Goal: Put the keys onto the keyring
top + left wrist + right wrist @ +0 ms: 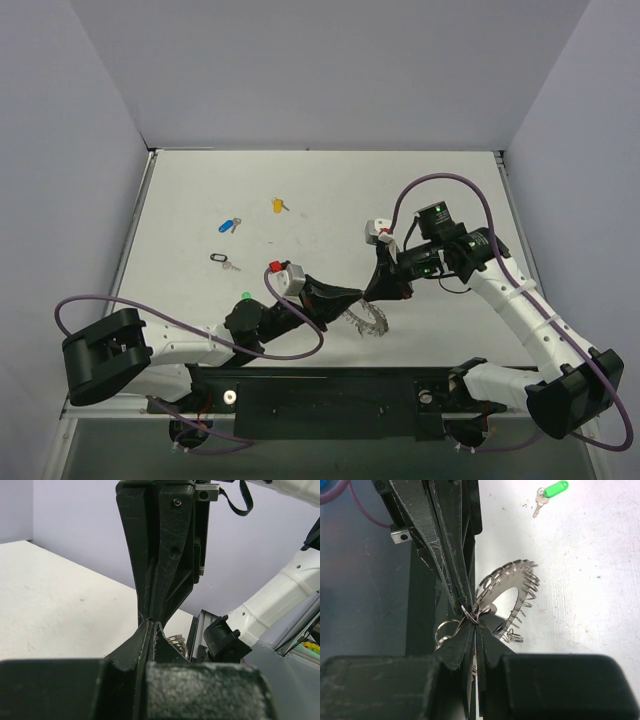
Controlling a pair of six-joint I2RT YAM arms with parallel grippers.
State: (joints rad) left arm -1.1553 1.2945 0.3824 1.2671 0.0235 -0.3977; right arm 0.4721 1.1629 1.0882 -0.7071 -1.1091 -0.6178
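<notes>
Even, soft light falls from overhead on the pale speckled tabletop (200, 190); shadows stay faint and short; no harsh glare, only a mild shine on the large silvery coiled-wire keyring (512, 587); both wrist views blur their near black foreground; the overhead view stays sharp, its lower edge dimmer.

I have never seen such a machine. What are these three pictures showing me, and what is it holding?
Two robot arms are fixed at the near edge of a white table. One picture looks down from above; the other two come from a small camera on each wrist.

On the table lie small keys: a blue key, a yellow key, a black key and a green key.

The left gripper and the right gripper meet tip to tip, both shut. Between them they pinch the keyring, a large silvery ring hung with many small wire loops.
</notes>
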